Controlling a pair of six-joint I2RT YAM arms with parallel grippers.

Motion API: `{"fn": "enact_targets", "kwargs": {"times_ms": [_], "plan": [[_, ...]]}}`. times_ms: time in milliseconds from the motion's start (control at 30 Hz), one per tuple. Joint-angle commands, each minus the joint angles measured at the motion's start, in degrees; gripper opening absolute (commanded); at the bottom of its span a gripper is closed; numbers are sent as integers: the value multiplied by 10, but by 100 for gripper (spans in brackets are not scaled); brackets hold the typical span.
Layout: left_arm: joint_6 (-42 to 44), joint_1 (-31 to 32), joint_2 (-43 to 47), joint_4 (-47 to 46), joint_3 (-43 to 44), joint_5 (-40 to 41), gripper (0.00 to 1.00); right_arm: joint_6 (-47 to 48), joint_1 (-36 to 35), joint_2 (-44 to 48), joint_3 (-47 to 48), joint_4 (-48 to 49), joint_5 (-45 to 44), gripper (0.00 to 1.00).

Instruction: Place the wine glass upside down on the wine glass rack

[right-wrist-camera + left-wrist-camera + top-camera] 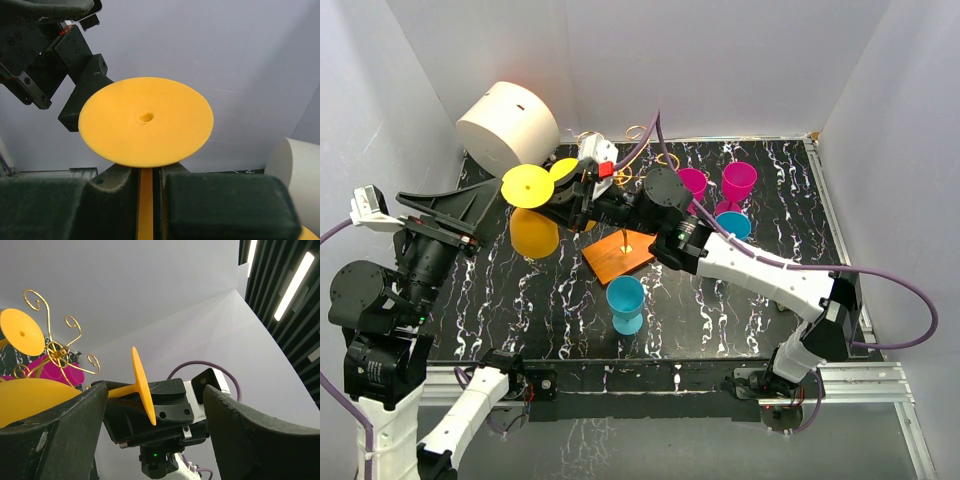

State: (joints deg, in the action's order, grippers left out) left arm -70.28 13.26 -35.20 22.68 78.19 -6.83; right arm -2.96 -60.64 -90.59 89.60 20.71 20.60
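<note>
Two claws, one yellow glass pinched by its stem

Around the right claw (146, 180): the left claw (155, 388) faces it from just past its fingertips, jaws spread wide, nothing clamped between them. White cylinder (508, 125) lies farther out beyond the tips, on the far side. A second yellow foot disc (563, 170) sits right beside the right claw, against the gold scrolls; hung there or only touching, can't tell. Behind the right claw's wrist: two magenta glasses (739, 180) and a cyan glass (733, 225). Another cyan glass (625, 300) stands upright on the black marbled table (550, 300), on the near side of the right forearm. Wine glass rack (615, 262): wooden base below the right wrist, on its near side, with the arm crossing above it and the scroll arms just beside the claw. The left claw's fingers and the second disc crowd the held glass.

Wine glass (145, 120): plain opaque yellow, flat round foot with a small centre dimple, thin stem, rounded bowl. Right claw is closed tight on the stem just under the foot. The bowl hangs below the claw, next to one left-claw finger, contact unclear.

Long axis runs along the stem, roughly vertical: foot up, bowl mouth down. Held off the table beside the scrolls, not seated on them.
</note>
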Motion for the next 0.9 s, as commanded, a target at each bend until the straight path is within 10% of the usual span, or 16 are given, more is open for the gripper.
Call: {"fn": "enact_targets", "kwargs": {"times_ms": [0,733,867], "plan": [[-4,0,-8,20,8,-3,71,19,-1,-3,33,12,16,0],[-28,0,-8,8,-42,20,0,31,-1,-8,22,-3,56,0],[-15,0,-14,36,-31,30,0,11,0,-8,22,-3,19,0]]}}
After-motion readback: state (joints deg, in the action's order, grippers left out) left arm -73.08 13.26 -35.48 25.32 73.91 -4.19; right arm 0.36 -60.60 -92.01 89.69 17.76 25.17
